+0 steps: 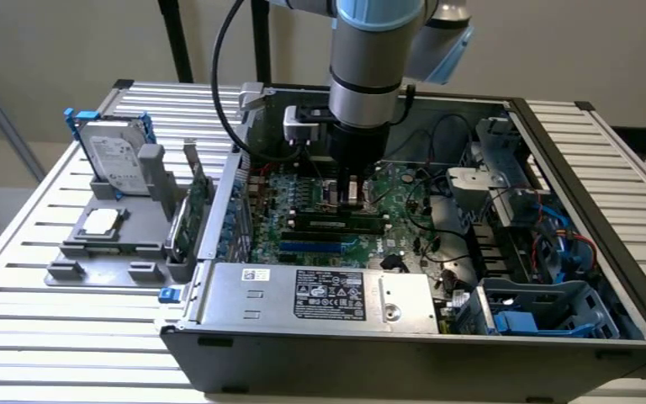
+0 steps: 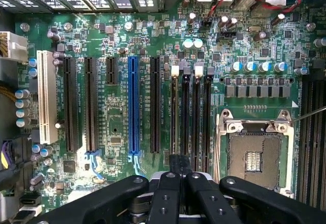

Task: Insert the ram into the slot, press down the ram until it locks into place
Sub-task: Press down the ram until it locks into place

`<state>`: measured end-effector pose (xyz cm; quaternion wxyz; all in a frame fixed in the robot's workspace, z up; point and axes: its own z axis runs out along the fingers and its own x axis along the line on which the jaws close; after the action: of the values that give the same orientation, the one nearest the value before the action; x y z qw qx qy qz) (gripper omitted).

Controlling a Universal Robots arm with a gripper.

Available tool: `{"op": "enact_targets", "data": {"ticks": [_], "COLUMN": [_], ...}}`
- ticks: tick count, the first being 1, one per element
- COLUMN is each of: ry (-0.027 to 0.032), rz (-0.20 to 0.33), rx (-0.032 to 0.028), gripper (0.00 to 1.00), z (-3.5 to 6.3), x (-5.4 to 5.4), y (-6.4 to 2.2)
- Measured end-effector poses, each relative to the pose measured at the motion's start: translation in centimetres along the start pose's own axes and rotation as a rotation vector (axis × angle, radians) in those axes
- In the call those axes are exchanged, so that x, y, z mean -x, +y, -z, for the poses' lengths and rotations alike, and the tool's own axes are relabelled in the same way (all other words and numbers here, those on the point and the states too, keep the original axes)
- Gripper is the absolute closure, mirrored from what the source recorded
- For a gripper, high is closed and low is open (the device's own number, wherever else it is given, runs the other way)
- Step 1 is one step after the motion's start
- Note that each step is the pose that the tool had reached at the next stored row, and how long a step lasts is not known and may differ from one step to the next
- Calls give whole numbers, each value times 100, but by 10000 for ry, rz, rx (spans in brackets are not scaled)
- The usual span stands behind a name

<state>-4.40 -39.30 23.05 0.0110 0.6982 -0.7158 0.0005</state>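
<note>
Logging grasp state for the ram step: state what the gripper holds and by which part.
Holds nothing. The gripper hangs close above the memory slots.

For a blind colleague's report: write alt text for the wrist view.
The black end effector hangs over a green motherboard, close above a row of black memory slots. Beside the slots lie an empty CPU socket and, on the other side, black, blue and white expansion slots.
</note>
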Motion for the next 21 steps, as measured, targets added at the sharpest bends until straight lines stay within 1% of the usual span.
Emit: {"op": "enact_targets", "data": {"ticks": [2,4,7,8,11,14,21], "ry": [8,0,1,-23,-3,-1,-3], "rz": [1,0,0,-2,0,0,-3], "rx": [3,2,1,0,39,46,47], "gripper": [89,89,89,89,89,89,89], "z": [-14,-32,-34,-12,122,191,195], "x": [-1,1,1,3,-1,-3,-2], "y": [0,0,0,-1,2,3,1]}}
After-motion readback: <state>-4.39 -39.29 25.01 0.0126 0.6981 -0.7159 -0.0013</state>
